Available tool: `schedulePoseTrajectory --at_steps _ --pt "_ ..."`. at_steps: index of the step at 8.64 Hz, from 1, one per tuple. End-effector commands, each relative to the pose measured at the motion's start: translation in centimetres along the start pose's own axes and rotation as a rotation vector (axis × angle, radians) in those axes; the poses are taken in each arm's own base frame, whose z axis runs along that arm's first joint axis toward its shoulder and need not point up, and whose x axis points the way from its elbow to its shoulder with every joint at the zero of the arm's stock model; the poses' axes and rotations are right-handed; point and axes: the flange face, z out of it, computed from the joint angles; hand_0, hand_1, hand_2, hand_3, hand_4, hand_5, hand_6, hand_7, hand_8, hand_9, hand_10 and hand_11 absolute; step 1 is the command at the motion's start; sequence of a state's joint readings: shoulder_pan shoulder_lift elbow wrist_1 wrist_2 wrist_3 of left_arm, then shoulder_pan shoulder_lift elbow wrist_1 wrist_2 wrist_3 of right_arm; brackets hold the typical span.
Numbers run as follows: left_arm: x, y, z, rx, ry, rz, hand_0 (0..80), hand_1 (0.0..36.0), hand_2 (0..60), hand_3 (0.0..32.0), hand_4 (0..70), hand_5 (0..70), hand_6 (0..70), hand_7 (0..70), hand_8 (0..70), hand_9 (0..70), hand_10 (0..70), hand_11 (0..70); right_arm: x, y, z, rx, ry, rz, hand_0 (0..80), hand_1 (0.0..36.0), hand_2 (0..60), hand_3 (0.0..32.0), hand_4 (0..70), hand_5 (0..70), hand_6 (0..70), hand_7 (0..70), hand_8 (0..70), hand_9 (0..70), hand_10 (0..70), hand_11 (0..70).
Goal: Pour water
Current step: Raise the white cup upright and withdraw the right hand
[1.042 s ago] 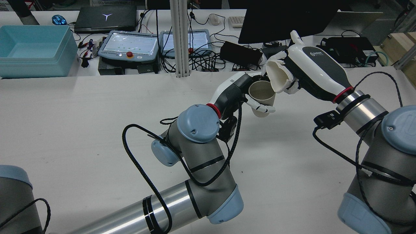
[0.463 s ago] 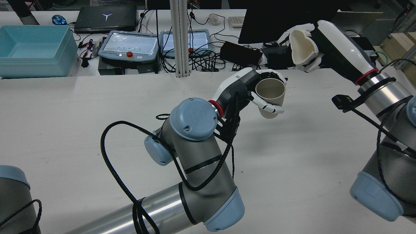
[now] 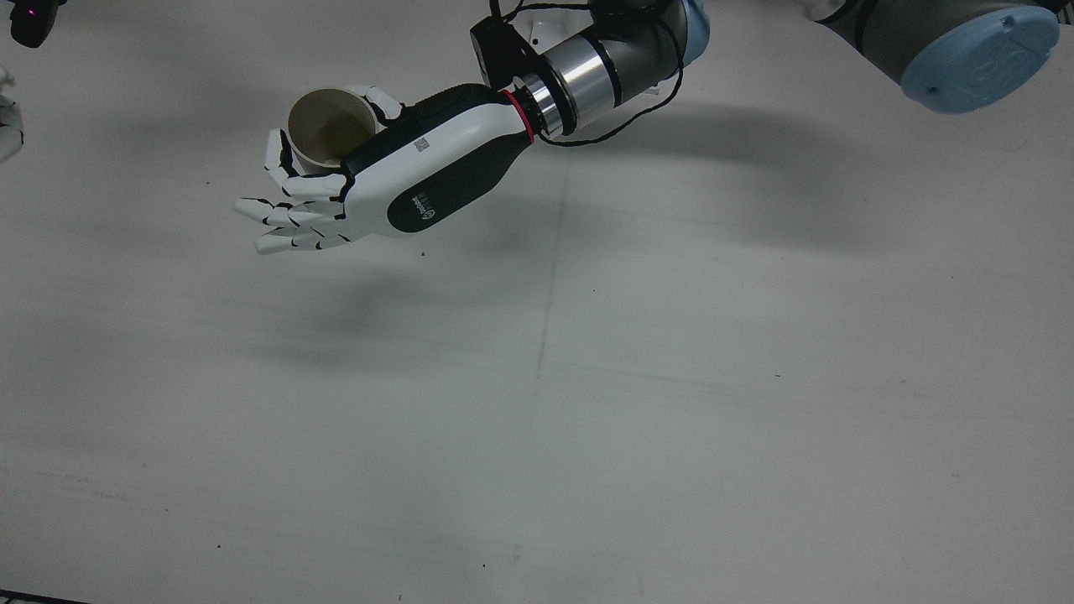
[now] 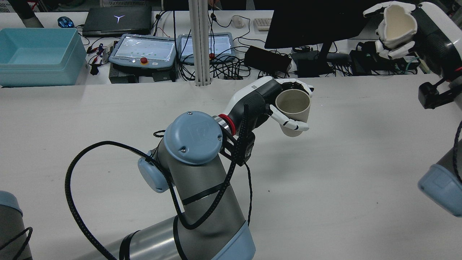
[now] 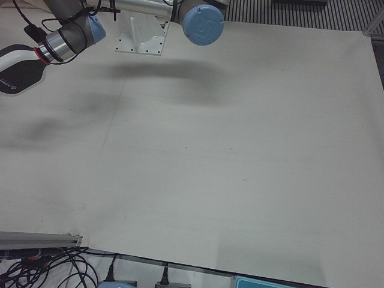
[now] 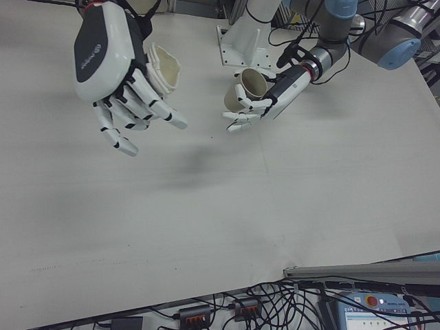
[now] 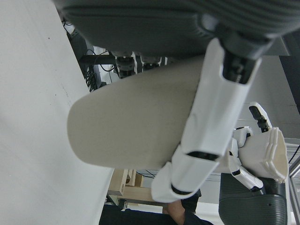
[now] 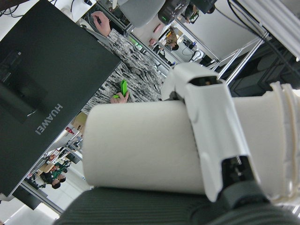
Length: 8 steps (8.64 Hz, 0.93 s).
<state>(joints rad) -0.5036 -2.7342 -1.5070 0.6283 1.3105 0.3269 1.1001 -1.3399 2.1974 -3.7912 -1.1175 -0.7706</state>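
Two cups aloft above white desk [image 4: 108, 119], well apart.
Left hand [image 4: 269, 103] wrapped round upright beige cup [image 4: 293, 112], approx mid-desk nr far edge; right hand [image 4: 418, 34] clutching squashed white cup [image 4: 396, 23], mouth up, above desk's right part.

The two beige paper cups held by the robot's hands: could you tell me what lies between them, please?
Nothing: in the right-front view only bare white table shows between the squeezed cup and the round cup.
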Motion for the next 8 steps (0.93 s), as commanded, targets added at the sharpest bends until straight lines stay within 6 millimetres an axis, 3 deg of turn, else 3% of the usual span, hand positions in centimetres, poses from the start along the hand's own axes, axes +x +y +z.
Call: schedulePoseTrajectory --at_steps 1,2,3,4,6,7,8 --pt "3.5 1.4 -4.8 -0.016 0.027 0.005 80.0 36.0 60.0 0.0 47.5 70.0 22.5 18.3 13.0 7.9 8.0 15.7 -6.1 -8.2 -1.0 0.089 -0.045 0.128 80.0 36.0 49.6 0.0 19.9 26.5 70.0 70.0 55.4 70.0 22.6 36.5" --pt "4.0 1.2 -6.0 -0.012 0.028 0.007 80.0 36.0 60.0 0.0 47.8 70.0 22.6 18.3 13.0 8.0 8.0 15.8 -7.6 -11.6 -1.7 0.069 -0.085 0.172 80.0 36.0 50.5 0.0 18.2 26.9 70.0 70.0 57.2 70.0 24.8 39.7" --pt "5.0 -0.1 -6.6 -0.001 0.033 0.003 80.0 36.0 60.0 0.0 47.7 70.0 22.6 18.2 13.0 8.0 8.1 15.8 -5.4 -17.4 -1.6 0.051 -0.081 0.283 80.0 36.0 50.9 0.0 17.1 27.0 70.0 70.0 58.3 70.0 25.2 40.1" --pt "7.8 -0.9 -6.9 0.015 0.045 -0.031 80.0 36.0 60.0 0.0 47.3 70.0 22.5 18.1 13.0 8.0 8.1 15.9 -2.8 -22.6 -1.3 0.027 -0.078 0.377 80.0 36.0 53.5 0.0 21.9 27.3 70.0 70.0 59.4 70.0 23.6 37.9" --pt "16.5 -1.9 -8.3 0.027 0.094 0.018 80.0 36.0 60.0 0.0 47.0 70.0 22.3 18.1 13.0 7.9 8.0 15.8 -3.2 -25.0 -1.7 -0.021 -0.138 0.414 80.0 36.0 53.0 0.0 24.5 27.0 70.0 70.0 58.5 70.0 18.3 30.2" --pt "20.9 -3.2 -10.0 0.04 0.126 0.053 80.0 36.0 60.0 0.0 47.1 70.0 22.3 18.2 12.9 7.9 8.0 15.7 -2.9 -26.4 -3.2 0.002 -0.141 0.416 80.0 36.0 52.1 0.0 26.7 27.3 70.0 70.0 61.5 70.0 22.5 36.0" --pt "22.6 -4.8 -12.1 0.045 0.146 0.067 80.0 36.0 60.0 0.0 46.3 70.0 21.8 17.8 12.9 7.7 8.0 15.8 -1.1 -27.8 -3.5 -0.017 -0.139 0.42 80.0 36.0 50.0 0.0 23.3 27.5 70.0 70.0 65.2 70.0 28.7 44.2"
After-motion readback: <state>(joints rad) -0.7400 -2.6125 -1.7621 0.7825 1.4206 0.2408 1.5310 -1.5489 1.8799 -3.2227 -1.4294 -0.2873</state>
